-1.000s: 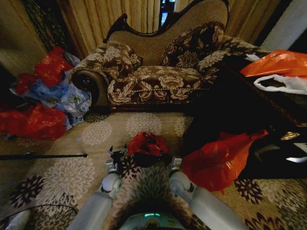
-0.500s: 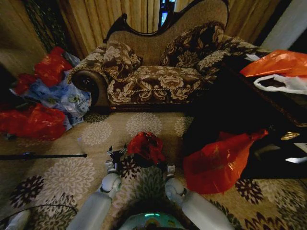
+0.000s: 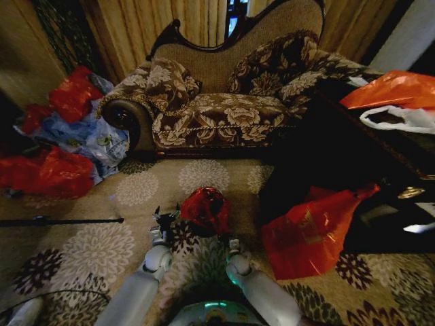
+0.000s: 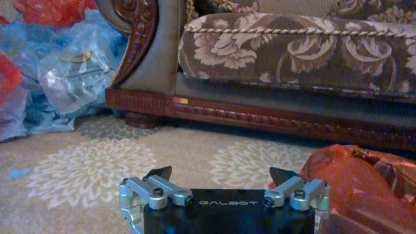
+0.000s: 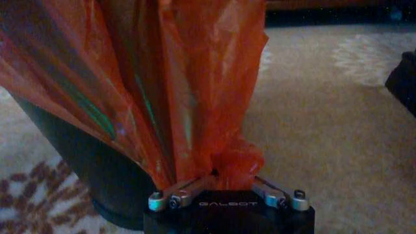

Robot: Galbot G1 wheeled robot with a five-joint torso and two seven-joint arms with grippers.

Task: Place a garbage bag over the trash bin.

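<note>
Bagging the bin
My right tool (image 5: 215, 178) pinches the garbage bag (image 3: 206, 206) over the trash bin (image 5: 97, 165); left tool (image 4: 221, 176) wide, empty. Best pull film down evenly.

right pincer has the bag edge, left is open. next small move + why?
Probably draw the right pincer outward and down past the rim, since it pinches the garbage bag in a gathered bunch beside the trash bin. The left pincer waits open next to the bag.

Floral carpet (image 3: 102, 251) supports the black trash bin (image 5: 78, 161), the patterned sofa (image 3: 224, 115), and stuffed red bags (image 3: 47, 173) at left.
</note>
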